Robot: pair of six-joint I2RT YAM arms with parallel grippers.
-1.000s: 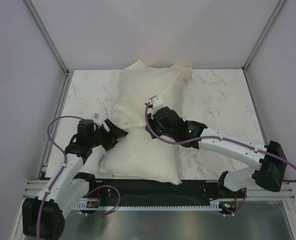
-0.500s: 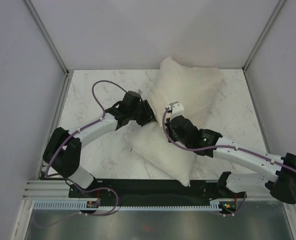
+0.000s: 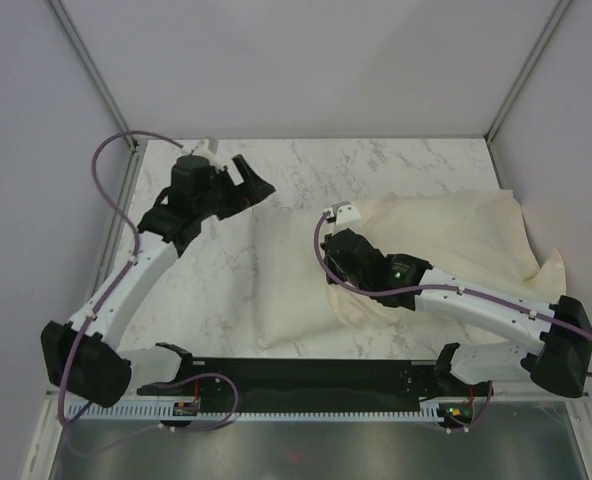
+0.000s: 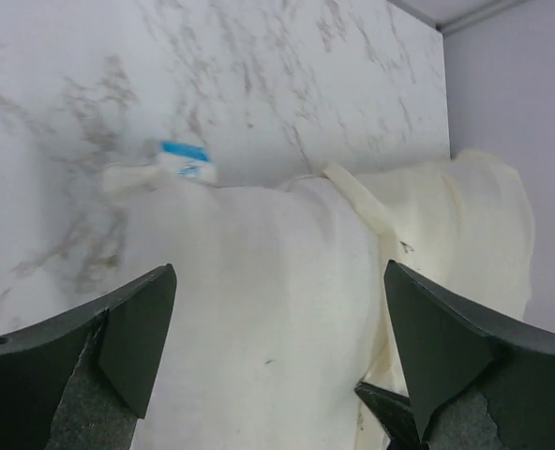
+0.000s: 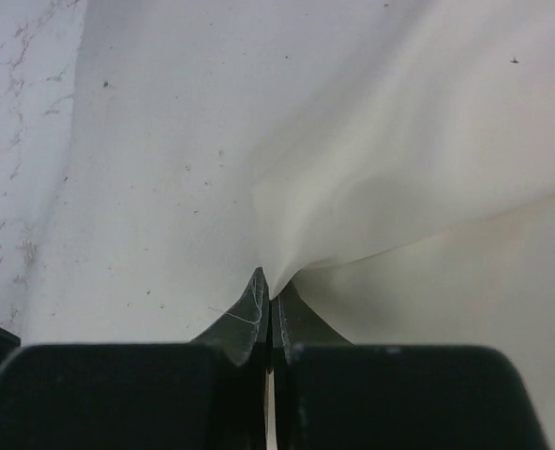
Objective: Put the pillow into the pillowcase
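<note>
Cream pillowcase point(image 3: 456, 235) lies spread and wrinkled on the right side of the marble table point(image 3: 226, 290), one corner reaching the table's right edge. Right gripper point(image 5: 270, 292) is clamped tight on a pucker of that cloth, right where the cream meets the whiter pillow point(image 4: 259, 319). Pillow sits just left of the case, beside my right wrist. Blue tag point(image 4: 184, 153) at its seam is bare, lying out on the marble. In the left wrist view a cream hem strip crosses the pillow's right side, so I judge the case covers one end at most; can't tell how deep. Left gripper point(image 3: 254, 186) is up at the far left, well apart from both, fingers spread wide, holding nothing. Progress: early, I'd say. One side of the case is gripped and most of the pillow is uncovered. Left to do: left arm takes the pillow or the other side of the mouth, then the case gets worked over the full length.
</note>
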